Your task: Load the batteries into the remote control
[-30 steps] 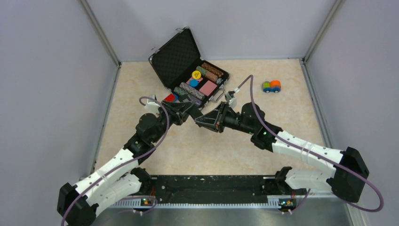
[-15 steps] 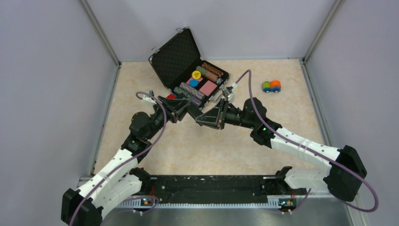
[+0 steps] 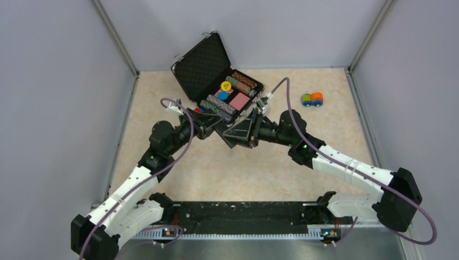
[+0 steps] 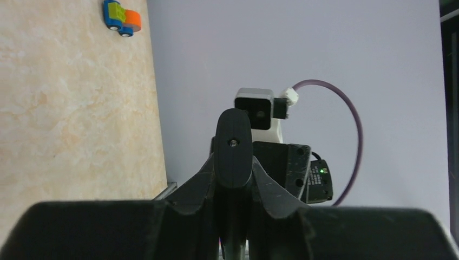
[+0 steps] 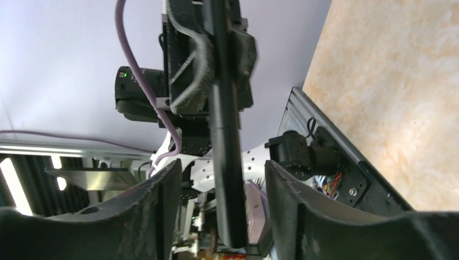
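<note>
The remote control [image 4: 233, 146] is being held off the surface [image 3: 243, 173], above its middle and somewhat toward the far edge, where the two arms are meeting. It is being clamped by the left claw [image 4: 233, 169], whose fingers [image 4: 203, 179] are being pressed flat against both sides of the slim black bar. In the left wrist view the bar is being seen end-on, its rounded tip standing up past the fingertips.

In the right wrist view the remote control [image 5: 224, 162] is being shown lengthwise, running from the left claw [image 5: 211, 49] at its far end down between the fingers [image 5: 157, 216] of the right claw [image 5: 221, 165]. The right claw is being held open around the bar, with a gap showing on each side, so nothing is being gripped by it.

From the top view the left claw [image 3: 217, 127] and the right claw [image 3: 237, 133] are being seen tip to tip, just on the near side of the open black case [image 3: 203, 65] of coloured chips, which is lying toward the far edge, left of centre. The remote itself is being seen as a dark slab between the dark fingers in that view.

A small toy car [image 3: 312, 99] is being left well apart, near the far right corner of the surface.
</note>
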